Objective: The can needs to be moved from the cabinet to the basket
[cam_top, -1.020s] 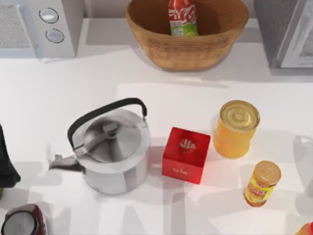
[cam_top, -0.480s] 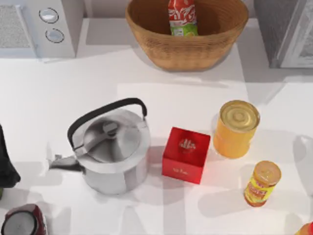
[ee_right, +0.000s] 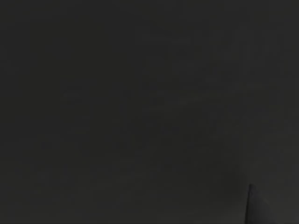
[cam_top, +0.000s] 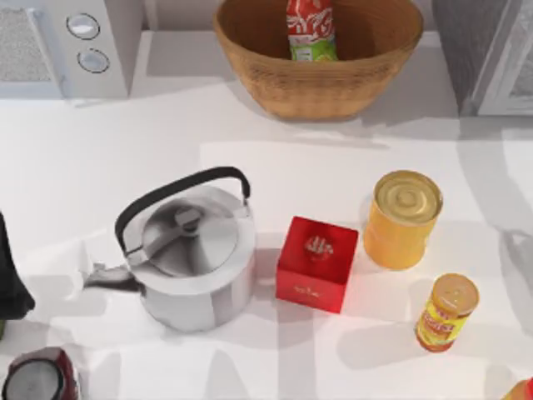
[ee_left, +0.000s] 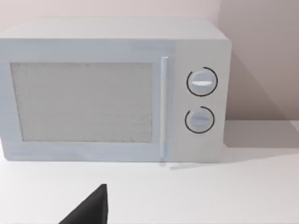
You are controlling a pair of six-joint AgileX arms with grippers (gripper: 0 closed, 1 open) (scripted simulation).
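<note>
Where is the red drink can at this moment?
In the top view, the can stands upright inside the wicker basket at the table's far edge, between the microwave on the left and the cabinet on the right.

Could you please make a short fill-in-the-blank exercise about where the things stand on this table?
1. The can stands upright inside the ____.
2. The red box sits between the kettle and the wide yellow-orange ____.
3. The microwave has ____ round dials beside its door.
4. The small yellow jar wears a ____ label.

Missing words: basket; tin; two; red
</note>
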